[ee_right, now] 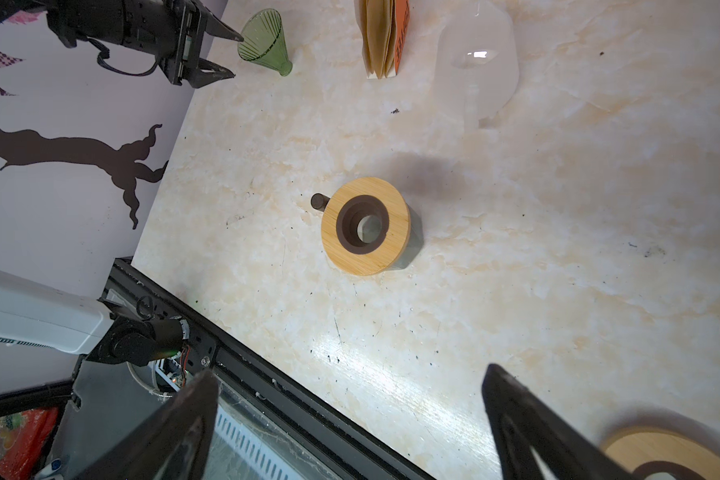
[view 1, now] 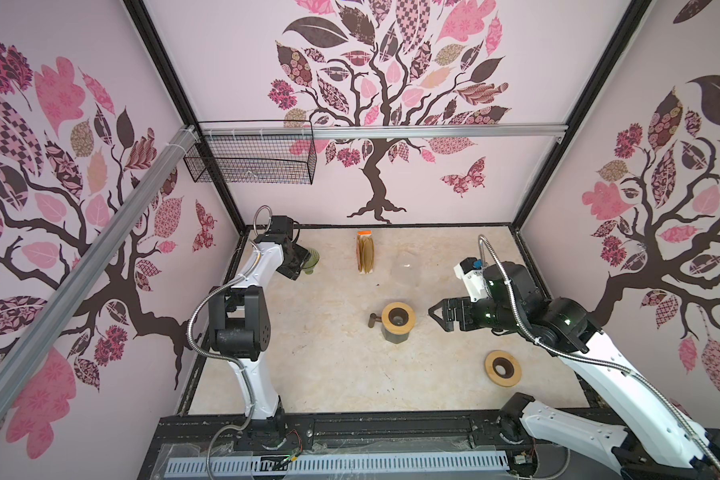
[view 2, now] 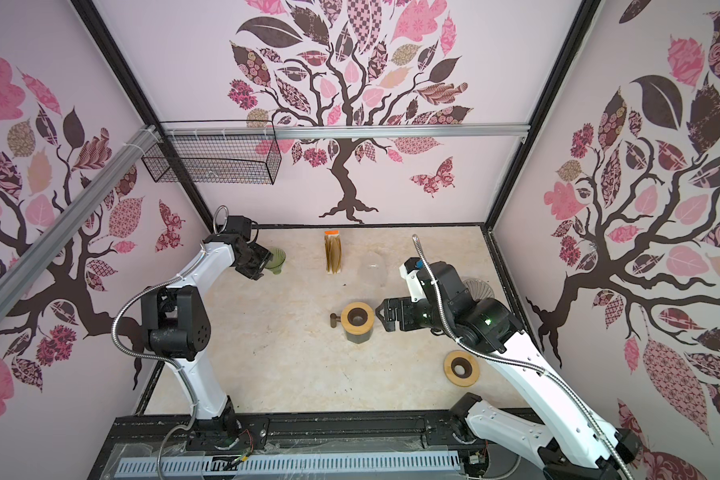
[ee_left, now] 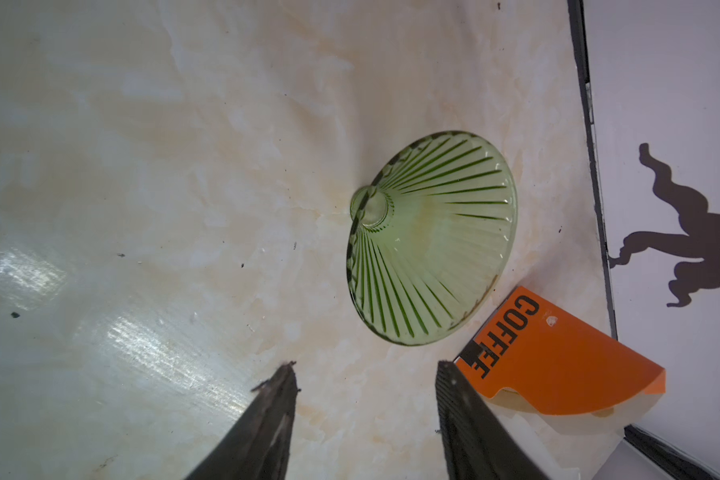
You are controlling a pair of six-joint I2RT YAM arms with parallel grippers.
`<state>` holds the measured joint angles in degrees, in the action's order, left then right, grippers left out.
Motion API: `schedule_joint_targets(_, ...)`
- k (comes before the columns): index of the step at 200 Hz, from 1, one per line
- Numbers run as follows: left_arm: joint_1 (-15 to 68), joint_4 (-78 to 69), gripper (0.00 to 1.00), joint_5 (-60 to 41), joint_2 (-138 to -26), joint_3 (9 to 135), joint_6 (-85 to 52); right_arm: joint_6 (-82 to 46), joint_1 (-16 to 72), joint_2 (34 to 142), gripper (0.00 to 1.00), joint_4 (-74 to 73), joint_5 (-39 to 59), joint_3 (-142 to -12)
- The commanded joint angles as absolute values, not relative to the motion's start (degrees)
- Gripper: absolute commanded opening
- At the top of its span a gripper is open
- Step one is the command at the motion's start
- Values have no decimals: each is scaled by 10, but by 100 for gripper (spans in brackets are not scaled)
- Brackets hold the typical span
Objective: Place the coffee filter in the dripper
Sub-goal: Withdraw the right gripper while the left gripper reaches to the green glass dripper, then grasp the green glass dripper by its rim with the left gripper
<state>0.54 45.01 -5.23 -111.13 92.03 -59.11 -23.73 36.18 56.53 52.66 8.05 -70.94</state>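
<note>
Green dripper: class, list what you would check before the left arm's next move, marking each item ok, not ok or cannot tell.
1. Dripper upright: not ok; the green dripper lies on its side on the table.
2. Filter inside it: not ok; none shows through the glass.
3. Left gripper free: ok; its jaws are apart with nothing between them.
4. Filters reachable: ok; the filter pack stands upright near the dripper.
5. Right gripper out of the way: ok; it is open, empty and over by the mug.
6. Left gripper touching the dripper: cannot tell.
</note>
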Motion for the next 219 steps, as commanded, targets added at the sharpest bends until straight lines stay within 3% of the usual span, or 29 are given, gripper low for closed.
schedule_joint_targets(1, 0, 447, 51, -37, -1133, 965, -591, -220, 358, 567, 100, 518, 88, -706)
schedule_joint_targets(30, -3, 450, 46, -38, -1159, 989, -585, -221, 358, 573, 100, 509, 96, -697)
schedule_joint_targets(57, -6, 455, 34, -40, -1176, 1003, -584, -222, 358, 578, 100, 504, 100, -694)
schedule_joint_targets(219, -13, 452, 17, -47, -1203, 1009, -597, -225, 358, 587, 100, 498, 105, -687)
